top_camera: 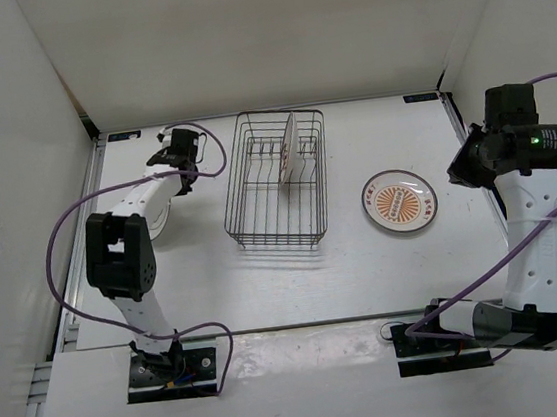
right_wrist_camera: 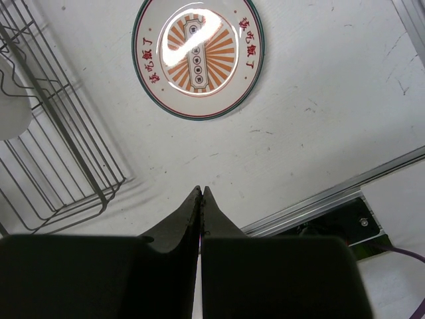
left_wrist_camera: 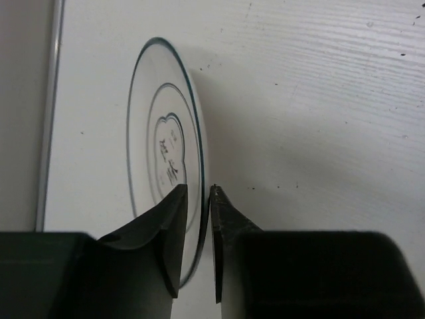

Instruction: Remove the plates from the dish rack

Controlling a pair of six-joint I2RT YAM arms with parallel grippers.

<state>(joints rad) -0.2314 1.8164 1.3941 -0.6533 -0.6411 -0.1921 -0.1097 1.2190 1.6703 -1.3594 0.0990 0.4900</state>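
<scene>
1. Counting the orange-patterned plate (top_camera: 399, 201) as unloaded: lying flat on the desk (top_camera: 366, 269), right of the dish rack (top_camera: 276, 234) and apart from it.
2. Finding the grey-ringed plate (left_wrist_camera: 163, 153) out of the rack as well, over the desk's left side, its dark rim sitting in the narrow gap between the left hand's (left_wrist_camera: 197, 189) fingers.
3. Not managing to tell whether that hand is pinching the rim or just letting go, nor whether the plate is fully resting on the desk.
4. Spotting a third plate (top_camera: 292, 147) standing upright among the rack's prongs, toward its far right side.
5. Noting the right hand (right_wrist_camera: 200, 191) closed on nothing, hanging above the desk near the orange-patterned plate.
6. Judging the job roughly two-thirds through: settling the grey-ringed plate, then lifting out the third plate, is what is left.
</scene>
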